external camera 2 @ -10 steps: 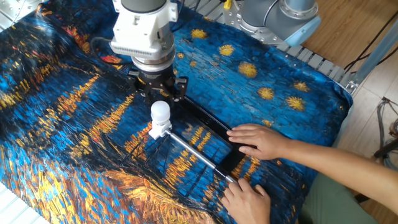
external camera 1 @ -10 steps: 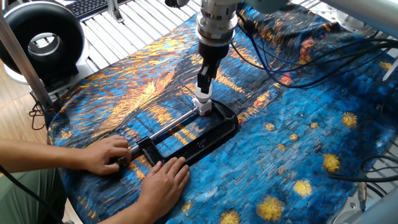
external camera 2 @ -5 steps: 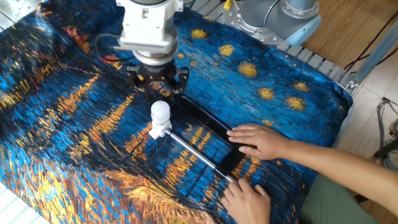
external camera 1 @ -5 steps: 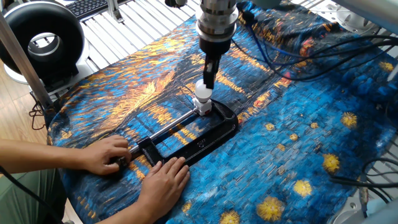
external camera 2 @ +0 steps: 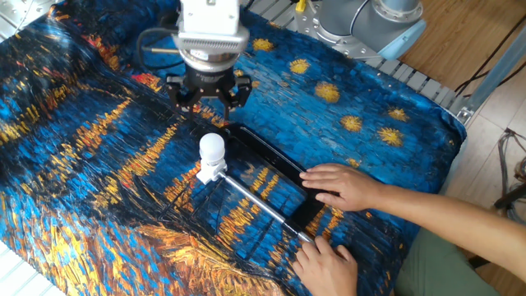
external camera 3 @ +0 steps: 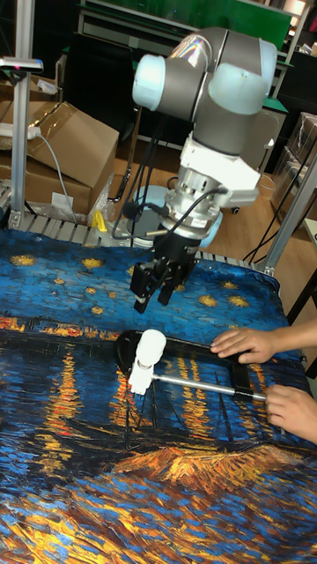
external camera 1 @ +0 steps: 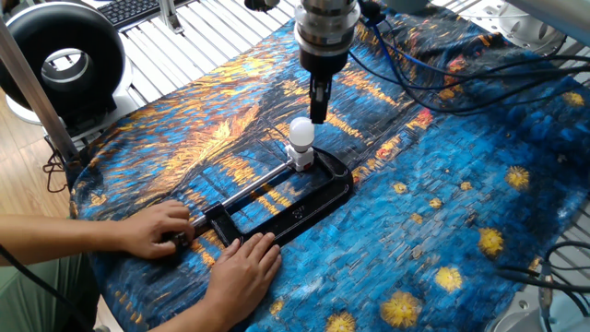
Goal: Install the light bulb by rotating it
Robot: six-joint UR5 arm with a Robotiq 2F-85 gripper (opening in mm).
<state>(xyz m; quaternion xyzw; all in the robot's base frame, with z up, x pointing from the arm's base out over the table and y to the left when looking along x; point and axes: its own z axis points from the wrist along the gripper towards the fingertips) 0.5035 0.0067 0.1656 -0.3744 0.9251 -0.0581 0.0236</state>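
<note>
Light bulb [external camera 1: 301, 130]: upright in white socket [external camera 1: 301, 158], held in black clamp [external camera 1: 304, 204] on painted cloth [external camera 1: 442, 203].
Gripper [external camera 2: 209, 96]: above bulb, apart, fingers spread, empty.
Hands [external camera 1: 241, 270]: steadying clamp.
Risk: bulb possibly under-threaded; off-centre re-grip could tilt it.

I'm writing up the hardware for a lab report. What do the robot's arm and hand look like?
The arm is a chunky silver-grey tube with pale blue joint caps. Below it sits a white wrist block, then a silver ribbed cylinder. The hand is black, with two slim dark fingers. Black cables loop beside the wrist.
</note>
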